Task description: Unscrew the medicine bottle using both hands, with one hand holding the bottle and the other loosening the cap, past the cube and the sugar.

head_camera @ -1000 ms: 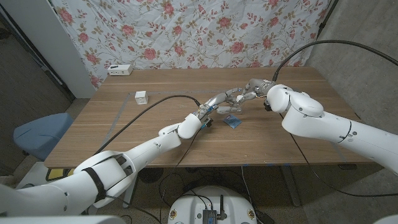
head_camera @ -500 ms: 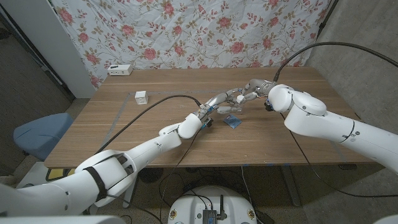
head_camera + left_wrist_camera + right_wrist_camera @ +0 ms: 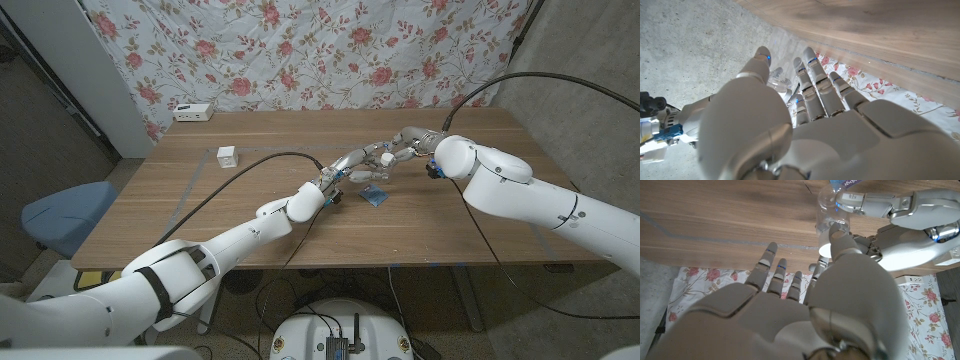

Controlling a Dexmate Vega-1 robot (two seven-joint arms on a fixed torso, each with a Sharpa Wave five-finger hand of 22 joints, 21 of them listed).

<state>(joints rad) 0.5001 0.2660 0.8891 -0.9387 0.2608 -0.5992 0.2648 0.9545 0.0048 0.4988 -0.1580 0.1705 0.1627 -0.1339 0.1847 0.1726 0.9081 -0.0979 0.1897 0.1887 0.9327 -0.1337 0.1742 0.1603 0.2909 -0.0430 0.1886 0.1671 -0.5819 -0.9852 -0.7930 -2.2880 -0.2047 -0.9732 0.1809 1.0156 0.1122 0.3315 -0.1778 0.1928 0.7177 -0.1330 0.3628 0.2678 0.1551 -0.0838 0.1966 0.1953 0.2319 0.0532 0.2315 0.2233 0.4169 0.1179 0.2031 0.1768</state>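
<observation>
My left robot hand (image 3: 352, 166) clamps the clear bottle (image 3: 829, 211) above the worktop (image 3: 200, 215), mid-table; my right robot hand (image 3: 402, 143) pinches the white cap (image 3: 826, 251), other fingers spread. I'd keep the left grip firm and twist in short turns. Both arms reach far forward, meeting at centre.

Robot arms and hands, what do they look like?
Both arms are smooth, white and rounded. The left arm has a black band, and black cables run along both. The left hand and right hand have silvery-grey jointed fingers, some with small blue lights.
</observation>
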